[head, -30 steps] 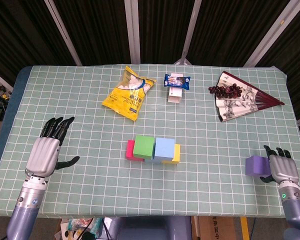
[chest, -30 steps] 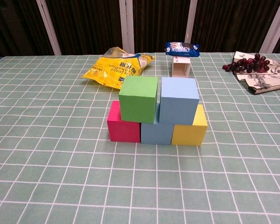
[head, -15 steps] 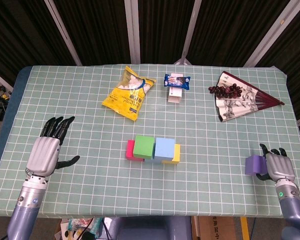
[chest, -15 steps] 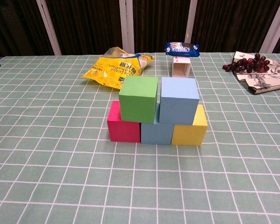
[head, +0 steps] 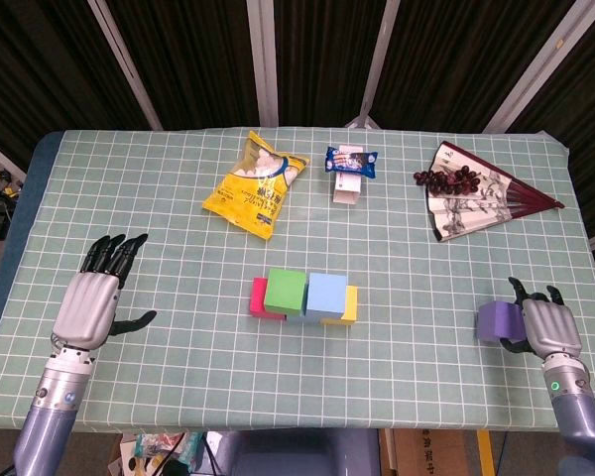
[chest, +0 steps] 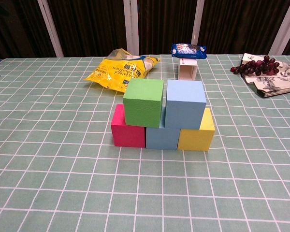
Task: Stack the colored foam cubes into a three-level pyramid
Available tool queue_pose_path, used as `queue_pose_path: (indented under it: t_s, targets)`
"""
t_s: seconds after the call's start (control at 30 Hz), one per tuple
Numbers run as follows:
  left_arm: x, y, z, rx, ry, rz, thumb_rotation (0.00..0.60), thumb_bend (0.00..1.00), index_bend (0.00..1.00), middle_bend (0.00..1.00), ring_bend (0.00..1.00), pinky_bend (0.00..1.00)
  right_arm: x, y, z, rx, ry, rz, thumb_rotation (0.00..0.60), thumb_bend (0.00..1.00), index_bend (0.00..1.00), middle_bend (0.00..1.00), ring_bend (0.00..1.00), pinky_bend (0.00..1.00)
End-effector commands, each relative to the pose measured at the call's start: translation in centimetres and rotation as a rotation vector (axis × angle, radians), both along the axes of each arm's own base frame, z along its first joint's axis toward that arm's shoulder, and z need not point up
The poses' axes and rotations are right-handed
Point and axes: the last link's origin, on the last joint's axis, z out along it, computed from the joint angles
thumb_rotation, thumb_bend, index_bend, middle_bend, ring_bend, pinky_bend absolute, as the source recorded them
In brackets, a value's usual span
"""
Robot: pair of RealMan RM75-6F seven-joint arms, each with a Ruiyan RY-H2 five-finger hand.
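Right robot hand point(head: 549, 328) gripping purple foam cube point(head: 494, 321) near table point(head: 178, 268) right edge; left robot hand point(head: 91, 300) empty, fingers spread. Mid-table, two levels stacked: green cube point(chest: 143, 102), light blue cube point(chest: 185, 103) atop red cube point(chest: 124, 131), blue cube point(chest: 162, 137), yellow cube point(chest: 198, 134).

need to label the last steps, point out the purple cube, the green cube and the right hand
purple cube point(head: 494, 321), head view, its top face
green cube point(chest: 143, 102), chest view, its front face
right hand point(head: 547, 327), head view, the back of the hand, beside the purple cube
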Motion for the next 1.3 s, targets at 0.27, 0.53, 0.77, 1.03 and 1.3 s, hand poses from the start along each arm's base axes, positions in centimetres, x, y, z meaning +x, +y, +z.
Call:
queue_pose_path:
  t_s: [0.27,0.53,0.77,1.03,1.3]
  targets:
    - [-0.8,0.2,-0.8,-0.026,0.021,0.025,0.6,0.04,0.0,0.12,0.08,0.05,8.7,-0.8,5.9,-0.093,-0.097,0.173,0.6,0.29,0.0,0.45,0.23,0.0]
    - [-0.6,0.4,-0.4,-0.025,0.001,0.029,0.6,0.05,0.0,0.12,0.08,0.05,15.5,-1.2,7.8,-0.057,-0.064,0.3,0.6,0.29,0.0,0.46,0.23,0.0]
    - [-1.1,0.8,-0.4,-0.026,0.034,0.038,0.6,0.05,0.0,0.12,0.08,0.05,20.4,-2.7,7.3,-0.004,-0.004,0.348,0.6,0.29,0.0,0.46,0.23,0.0]
    - [-1.5,1.1,-0.6,-0.051,0.02,0.055,0.6,0.05,0.0,0.12,0.08,0.05,24.7,-5.2,4.4,0.027,-0.061,0.305,0.6,0.29,0.0,0.46,0.23,0.0]
    - [-1.7,1.3,-0.3,-0.064,-0.011,0.069,0.6,0.05,0.0,0.12,0.08,0.05,28.6,-5.6,1.4,0.04,-0.019,0.299,0.6,0.29,0.0,0.46,0.23,0.0]
